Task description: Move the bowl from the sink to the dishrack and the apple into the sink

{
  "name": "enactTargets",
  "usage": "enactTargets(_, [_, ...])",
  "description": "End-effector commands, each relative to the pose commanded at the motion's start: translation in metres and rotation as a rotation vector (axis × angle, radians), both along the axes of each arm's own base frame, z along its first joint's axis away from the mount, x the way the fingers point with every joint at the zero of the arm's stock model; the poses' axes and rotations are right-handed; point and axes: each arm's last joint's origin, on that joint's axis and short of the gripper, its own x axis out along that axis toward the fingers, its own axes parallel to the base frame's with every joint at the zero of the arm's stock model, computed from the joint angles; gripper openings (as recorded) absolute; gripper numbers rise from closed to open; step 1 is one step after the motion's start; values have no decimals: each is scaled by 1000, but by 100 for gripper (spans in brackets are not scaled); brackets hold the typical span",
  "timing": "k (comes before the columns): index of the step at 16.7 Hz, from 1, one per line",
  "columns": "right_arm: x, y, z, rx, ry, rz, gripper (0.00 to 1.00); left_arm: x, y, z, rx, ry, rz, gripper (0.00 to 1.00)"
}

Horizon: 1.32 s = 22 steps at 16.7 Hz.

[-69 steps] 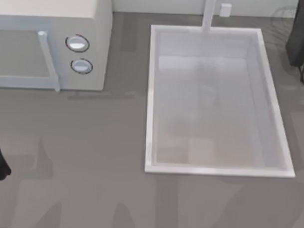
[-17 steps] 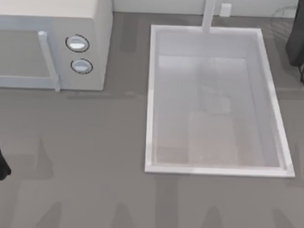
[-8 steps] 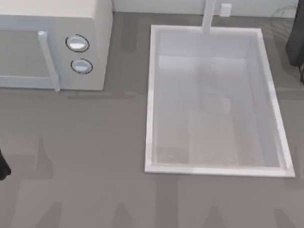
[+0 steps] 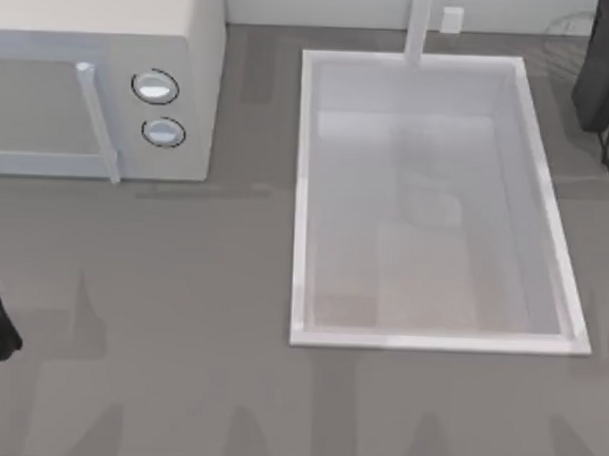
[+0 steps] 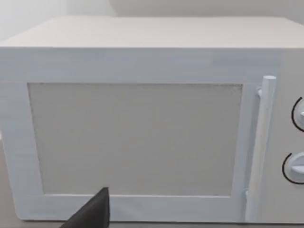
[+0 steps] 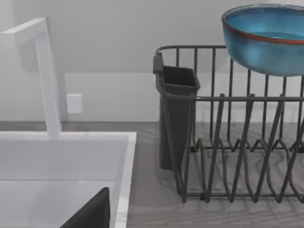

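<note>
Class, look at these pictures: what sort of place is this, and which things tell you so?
Most likely a kitchen counter: a white sink with a faucet post, a microwave with round knobs, and a wire dishrack with a blue bowl above it.

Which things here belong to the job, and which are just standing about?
Job: bowl, up at the dishrack; sink.
Bystanders: microwave; faucet; dark utensil caddy on the dishrack's end.

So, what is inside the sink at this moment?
The sink holds no bowl or apple in the top view, just its bare white floor. The bowl shows in the right wrist view above the dishrack; what holds it is out of frame.
</note>
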Motion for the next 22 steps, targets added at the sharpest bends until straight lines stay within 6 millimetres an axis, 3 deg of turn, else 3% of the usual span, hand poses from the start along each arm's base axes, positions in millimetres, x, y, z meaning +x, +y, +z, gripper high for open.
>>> enactTargets(14, [0,-1,5,-10,36,-6,100,0,0,0,0,0,0,100])
enactTargets(18, [6,-6,22,-53,249,-43,100,0,0,0,0,0,0,100])
enactTargets(22, [25,-17,39,-89,610,-86,100,0,0,0,0,0,0,100])
